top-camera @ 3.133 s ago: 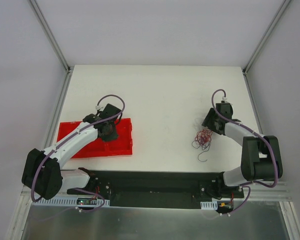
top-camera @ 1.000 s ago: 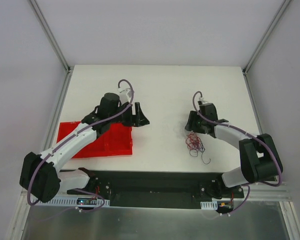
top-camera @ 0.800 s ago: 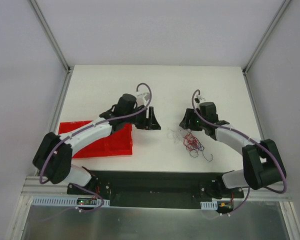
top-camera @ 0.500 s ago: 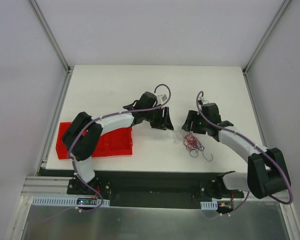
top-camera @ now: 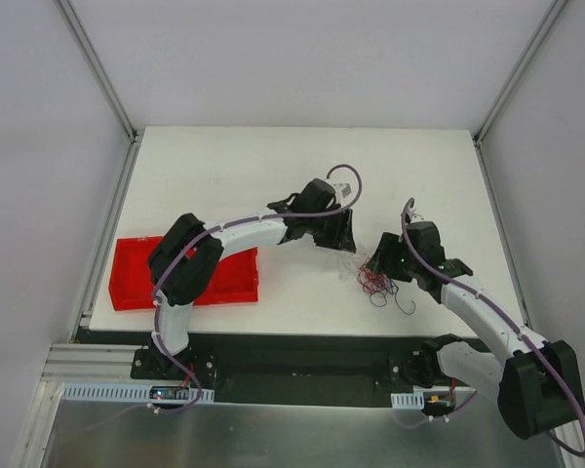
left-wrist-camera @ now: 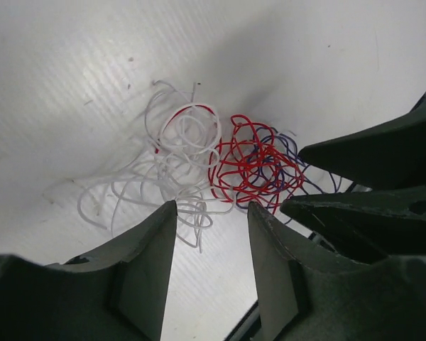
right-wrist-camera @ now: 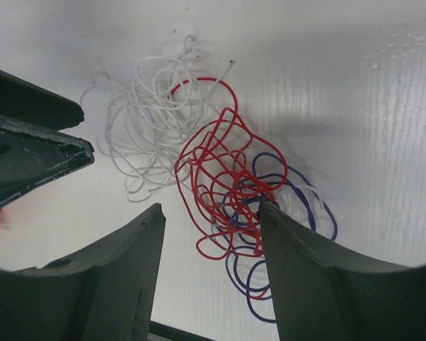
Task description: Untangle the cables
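White table (top-camera: 224, 166) bears cables (top-camera: 375, 281), red tray (top-camera: 129, 285) well apart.

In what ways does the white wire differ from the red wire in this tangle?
The white wire spreads in wide, loose loops; the red wire is bunched tighter. The white wire lies nearer the left claw; the red wire nearer the right claw. Both are thin and overlap on the table.

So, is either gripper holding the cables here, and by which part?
Nothing is held. The left gripper stands open over the white loops of the cables, and the right gripper stands open over the red ones.
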Action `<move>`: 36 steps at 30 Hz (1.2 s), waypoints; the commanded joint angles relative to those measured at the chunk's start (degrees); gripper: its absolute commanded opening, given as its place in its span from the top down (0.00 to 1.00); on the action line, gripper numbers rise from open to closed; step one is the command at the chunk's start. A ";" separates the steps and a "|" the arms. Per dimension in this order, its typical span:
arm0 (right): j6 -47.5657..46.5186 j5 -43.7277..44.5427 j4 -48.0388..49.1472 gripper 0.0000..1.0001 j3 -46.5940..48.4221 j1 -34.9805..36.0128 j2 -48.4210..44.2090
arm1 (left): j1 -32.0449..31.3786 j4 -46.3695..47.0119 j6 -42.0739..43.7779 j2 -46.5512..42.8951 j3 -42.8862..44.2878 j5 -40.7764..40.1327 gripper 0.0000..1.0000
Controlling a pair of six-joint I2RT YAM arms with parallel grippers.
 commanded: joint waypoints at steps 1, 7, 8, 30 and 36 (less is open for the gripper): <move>2.61 3.06 -3.29 0.42 -0.06 0.18 -3.38 | -3.17 -3.31 14.09 0.54 3.96 -7.42 0.57; 3.40 4.28 -4.52 0.41 -4.19 0.27 -11.55 | -4.85 -3.40 33.69 -1.13 2.38 -8.40 0.56; 3.14 4.28 -4.35 0.41 -4.72 0.18 -12.70 | -5.28 -3.40 36.86 -1.05 2.38 -8.66 0.56; 2.00 2.26 -4.35 0.41 -5.95 0.18 -14.73 | -9.68 -5.95 58.42 5.01 6.24 -5.23 0.63; 2.96 0.42 -2.33 0.41 -6.65 0.18 -12.36 | -10.47 -6.04 59.30 5.20 7.04 -8.66 0.88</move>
